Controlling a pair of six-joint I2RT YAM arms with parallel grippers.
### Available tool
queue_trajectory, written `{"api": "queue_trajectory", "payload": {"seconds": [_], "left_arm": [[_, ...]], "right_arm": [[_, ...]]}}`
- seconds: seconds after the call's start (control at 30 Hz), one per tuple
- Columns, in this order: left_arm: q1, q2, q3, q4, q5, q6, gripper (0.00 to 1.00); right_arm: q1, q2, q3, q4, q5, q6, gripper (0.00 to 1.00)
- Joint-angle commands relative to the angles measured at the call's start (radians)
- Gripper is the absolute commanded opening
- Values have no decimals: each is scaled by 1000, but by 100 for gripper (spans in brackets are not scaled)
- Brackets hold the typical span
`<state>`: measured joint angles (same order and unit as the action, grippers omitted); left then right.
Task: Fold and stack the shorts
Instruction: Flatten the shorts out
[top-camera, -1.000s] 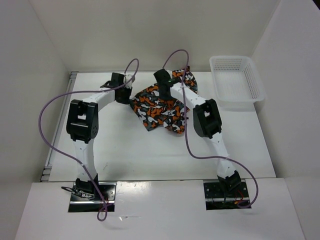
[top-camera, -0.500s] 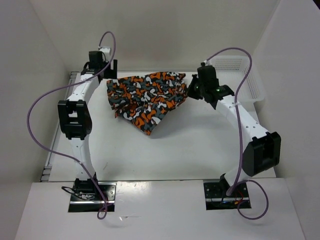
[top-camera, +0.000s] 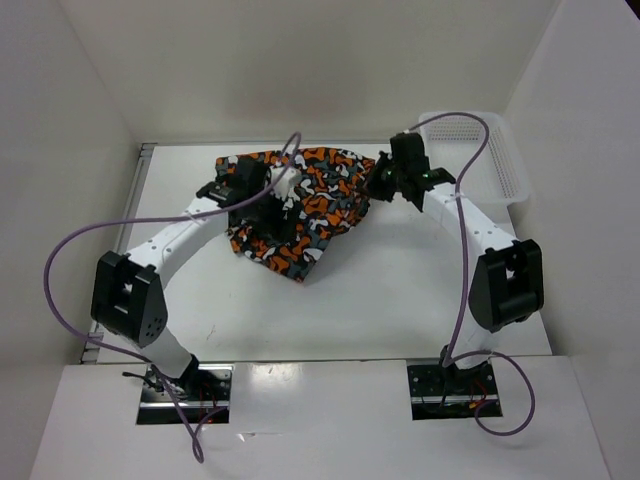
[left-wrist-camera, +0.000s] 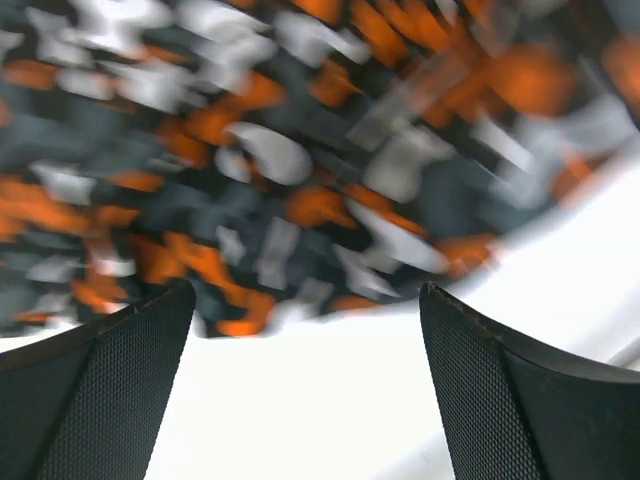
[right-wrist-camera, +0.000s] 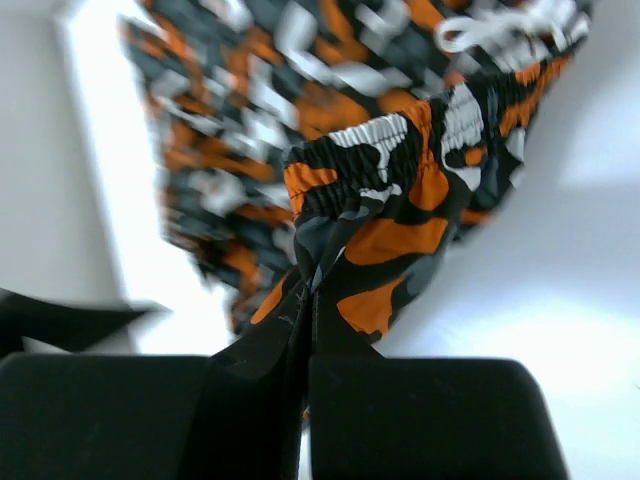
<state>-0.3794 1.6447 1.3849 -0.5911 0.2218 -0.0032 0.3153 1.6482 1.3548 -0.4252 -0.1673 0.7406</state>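
Observation:
The shorts (top-camera: 310, 205), in an orange, black, grey and white blotch print, lie spread at the back middle of the table. My left gripper (top-camera: 272, 195) hovers over their left half, wide open and holding nothing. In the left wrist view the shorts (left-wrist-camera: 300, 150) lie just beyond my open gripper (left-wrist-camera: 308, 300), with bare white table between the fingers (left-wrist-camera: 110, 390). My right gripper (top-camera: 379, 184) is shut on the shorts' right edge. In the right wrist view the waistband cloth (right-wrist-camera: 370, 210) is pinched between the shut gripper's (right-wrist-camera: 310, 335) fingertips.
A white mesh basket (top-camera: 478, 155) stands at the back right, partly behind the right arm. White walls close in the table on the left, back and right. Purple cables loop off both arms.
My left gripper has let go of the shorts' left corner, opened wide and swung from the back left in over the cloth. The shorts' left side has dropped. The right gripper stays shut.

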Motion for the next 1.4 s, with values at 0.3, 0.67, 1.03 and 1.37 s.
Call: {"api": "queue_trajectory", "payload": {"seconds": [0.3, 0.67, 1.03, 1.37], "left_arm": [[-219, 53, -297, 385, -370, 3, 99], [-150, 176, -167, 501, -322, 3, 45], [241, -80, -77, 160, 103, 3, 1], [315, 277, 230, -337, 277, 3, 30]], "right_arm": [[-47, -5, 172, 195, -49, 247, 0], [-47, -123, 6, 226, -1, 279, 0], [-36, -165, -117, 172, -8, 212, 0], [33, -84, -126, 160, 44, 204, 0]]}}
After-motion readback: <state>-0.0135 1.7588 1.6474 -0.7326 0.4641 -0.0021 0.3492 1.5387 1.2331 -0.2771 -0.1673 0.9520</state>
